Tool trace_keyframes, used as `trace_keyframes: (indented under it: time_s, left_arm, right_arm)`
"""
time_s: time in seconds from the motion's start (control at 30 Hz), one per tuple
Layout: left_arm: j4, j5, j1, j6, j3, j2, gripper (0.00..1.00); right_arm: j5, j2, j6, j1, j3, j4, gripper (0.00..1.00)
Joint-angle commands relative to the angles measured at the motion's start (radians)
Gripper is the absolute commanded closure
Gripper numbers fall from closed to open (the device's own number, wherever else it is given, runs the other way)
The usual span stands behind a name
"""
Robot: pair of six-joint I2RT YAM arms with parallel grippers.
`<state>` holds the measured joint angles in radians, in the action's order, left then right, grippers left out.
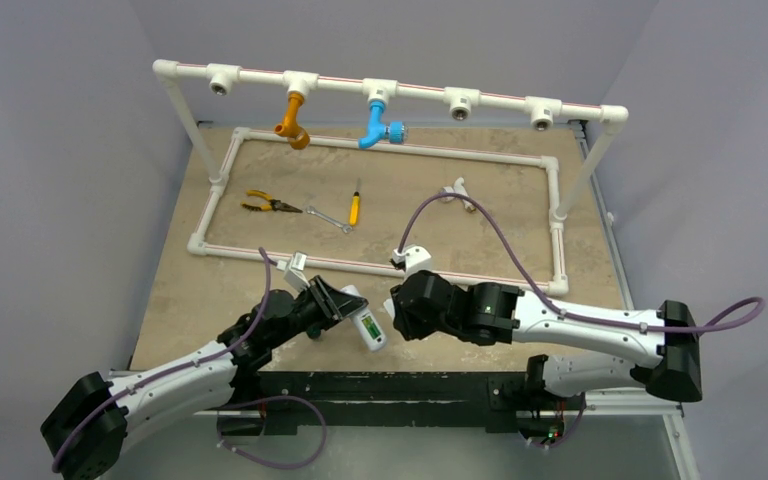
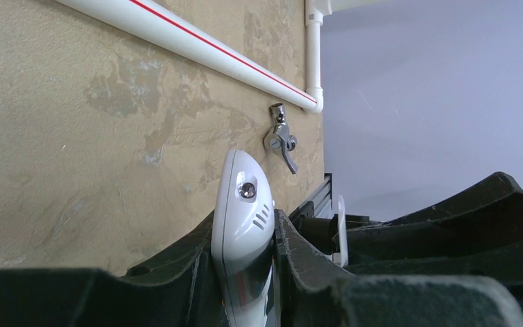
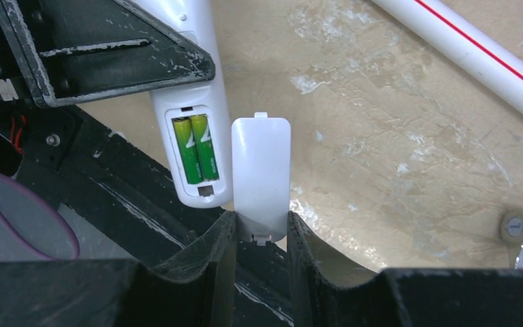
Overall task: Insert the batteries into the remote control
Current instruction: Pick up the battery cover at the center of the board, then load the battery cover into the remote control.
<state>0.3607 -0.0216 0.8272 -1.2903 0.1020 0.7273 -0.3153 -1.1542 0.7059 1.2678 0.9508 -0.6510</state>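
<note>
My left gripper [image 1: 345,308] is shut on the white remote control [image 1: 368,328], held above the table's near edge. In the left wrist view the remote control [image 2: 242,204] stands clamped between both fingers of the left gripper [image 2: 244,253]. Its back faces the right wrist camera: two green batteries [image 3: 195,148] lie side by side in the open recess of the remote control [image 3: 192,122]. My right gripper [image 3: 262,228] is shut on the small white cover plate [image 3: 262,170], which it holds upright just right of the recess. In the top view the right gripper [image 1: 397,312] sits close beside the remote.
A white pipe frame [image 1: 380,150] lies on the tan tabletop, with an orange tap [image 1: 295,120] and a blue tap [image 1: 380,125] on the raised bar. Pliers [image 1: 265,205], a wrench [image 1: 330,218] and a yellow screwdriver [image 1: 354,208] lie inside it. A metal valve [image 2: 280,139] lies near the pipe.
</note>
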Motion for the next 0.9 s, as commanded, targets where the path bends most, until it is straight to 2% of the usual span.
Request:
trace_keyframes:
  time_s: [0.0, 0.4, 0.87]
  left_arm:
    - [0.083, -0.001, 0.004, 0.0, 0.042, -0.005, 1.0]
    - [-0.014, 0.018, 0.004, 0.046, 0.073, -0.059, 1.0]
    - [-0.022, 0.017, 0.004, 0.046, 0.073, -0.064, 1.0]
  right_arm:
    - [0.037, -0.045, -0.006, 0.014, 0.063, 0.061, 0.79]
    - [0.101, -0.164, -0.01, 0.041, 0.143, 0.066, 0.79]
    - [0.091, -0.205, -0.011, 0.054, 0.177, 0.02, 0.8]
